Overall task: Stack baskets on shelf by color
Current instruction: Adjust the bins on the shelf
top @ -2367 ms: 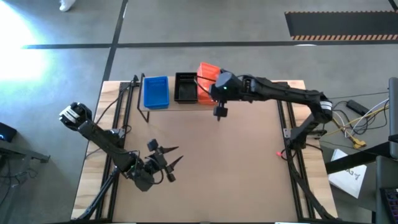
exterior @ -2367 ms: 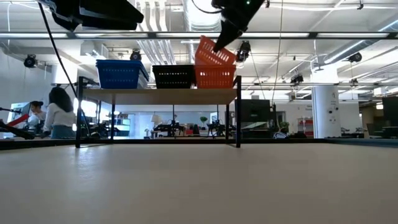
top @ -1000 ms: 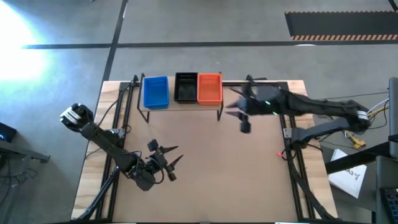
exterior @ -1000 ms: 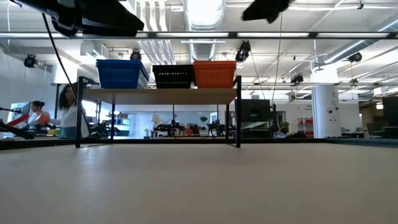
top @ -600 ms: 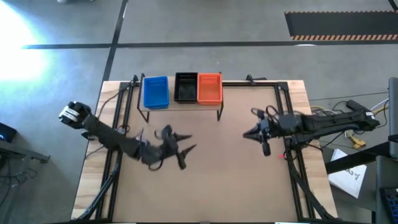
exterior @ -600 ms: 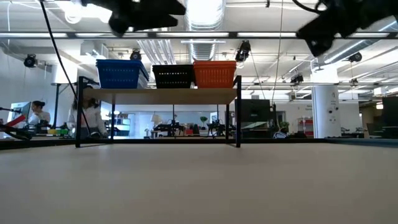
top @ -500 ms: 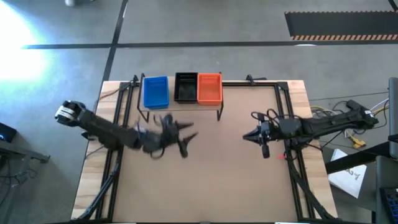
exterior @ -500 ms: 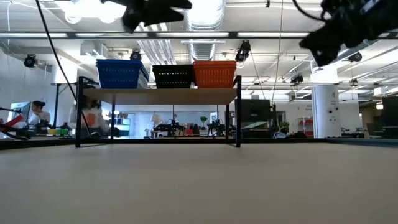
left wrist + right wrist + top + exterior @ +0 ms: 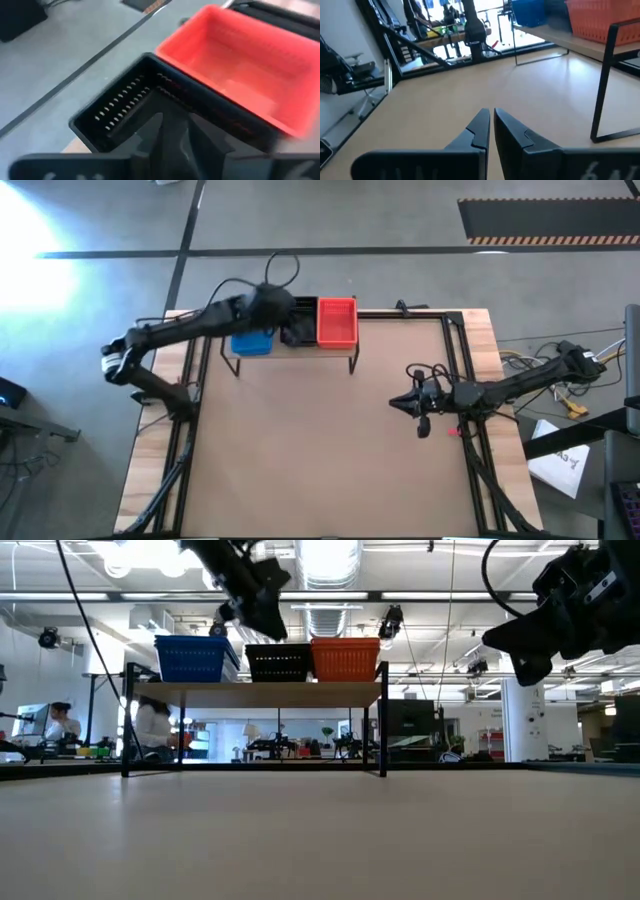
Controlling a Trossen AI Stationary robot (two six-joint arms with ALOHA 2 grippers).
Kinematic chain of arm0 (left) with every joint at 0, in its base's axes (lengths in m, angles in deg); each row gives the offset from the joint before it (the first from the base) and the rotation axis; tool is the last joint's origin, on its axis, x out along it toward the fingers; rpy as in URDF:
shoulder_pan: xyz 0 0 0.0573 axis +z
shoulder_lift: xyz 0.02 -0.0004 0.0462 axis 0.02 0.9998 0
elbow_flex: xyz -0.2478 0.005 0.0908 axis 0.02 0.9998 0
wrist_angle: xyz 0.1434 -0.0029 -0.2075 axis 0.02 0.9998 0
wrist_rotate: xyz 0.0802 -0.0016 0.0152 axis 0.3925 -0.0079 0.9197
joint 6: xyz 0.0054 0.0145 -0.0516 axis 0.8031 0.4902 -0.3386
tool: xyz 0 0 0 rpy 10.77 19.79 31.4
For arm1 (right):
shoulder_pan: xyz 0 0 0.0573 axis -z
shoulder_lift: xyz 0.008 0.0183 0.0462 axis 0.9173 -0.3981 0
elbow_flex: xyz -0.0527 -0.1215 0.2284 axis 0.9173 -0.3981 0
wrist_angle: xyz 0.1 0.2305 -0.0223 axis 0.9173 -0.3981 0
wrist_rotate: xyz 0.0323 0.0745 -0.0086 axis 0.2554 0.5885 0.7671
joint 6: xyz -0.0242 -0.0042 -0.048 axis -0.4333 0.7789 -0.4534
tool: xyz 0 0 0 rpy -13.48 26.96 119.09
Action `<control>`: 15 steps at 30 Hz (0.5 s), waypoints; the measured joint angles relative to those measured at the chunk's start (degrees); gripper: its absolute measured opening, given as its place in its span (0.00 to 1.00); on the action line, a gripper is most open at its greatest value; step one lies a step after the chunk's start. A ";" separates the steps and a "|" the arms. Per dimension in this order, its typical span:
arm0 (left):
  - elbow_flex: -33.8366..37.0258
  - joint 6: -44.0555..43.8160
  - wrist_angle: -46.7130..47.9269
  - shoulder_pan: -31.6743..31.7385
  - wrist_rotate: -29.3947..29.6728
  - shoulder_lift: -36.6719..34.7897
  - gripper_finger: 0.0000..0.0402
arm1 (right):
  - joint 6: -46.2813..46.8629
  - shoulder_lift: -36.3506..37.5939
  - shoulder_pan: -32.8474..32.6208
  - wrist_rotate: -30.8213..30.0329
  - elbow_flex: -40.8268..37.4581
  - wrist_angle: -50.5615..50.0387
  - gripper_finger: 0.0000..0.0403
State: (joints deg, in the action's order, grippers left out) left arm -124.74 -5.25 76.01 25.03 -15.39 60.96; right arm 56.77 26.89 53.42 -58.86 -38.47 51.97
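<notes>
Three baskets stand side by side on the shelf (image 9: 255, 693) at the table's far edge: blue (image 9: 195, 660), black (image 9: 280, 662) and orange (image 9: 345, 658). My left gripper (image 9: 283, 320) is closing over the shelf, above the black basket's (image 9: 125, 112) wall on the blue basket's side. In the low view its tip (image 9: 270, 628) stands just above the baskets' rims and apart from them. My right gripper (image 9: 395, 402) is shut and hovers over the table's right part, pointing toward the table's left edge, away from the shelf.
The shelf's thin black legs (image 9: 605, 85) stand on the brown tabletop (image 9: 320, 450). Black frame rails (image 9: 470, 430) run along the table's left and right sides. Cables lie beyond the right edge. People move in the room behind the table.
My left arm has swung from the table's near left part up and toward the far edge, ending over the shelf between the blue and black baskets. My right arm has drawn back from beside the shelf toward the table's right edge and sunk lower. The orange basket, tilted up before, now sits level on the shelf; the other baskets have stayed put.
</notes>
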 joint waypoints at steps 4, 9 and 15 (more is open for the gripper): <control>-1.43 1.96 -0.42 2.78 -0.01 4.16 0.10 | 0.41 -0.81 0.00 0.05 -0.47 0.66 0.04; -1.77 2.54 0.56 3.85 0.94 6.71 0.01 | 0.42 -1.94 0.00 0.08 -0.40 0.70 0.04; -1.95 -0.39 6.20 3.80 4.46 5.95 0.00 | 0.44 -3.75 0.00 0.13 -0.40 0.72 0.04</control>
State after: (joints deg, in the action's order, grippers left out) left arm -126.69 -5.64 82.20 28.83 -10.93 66.91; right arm 57.20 23.14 53.42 -58.73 -38.87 52.69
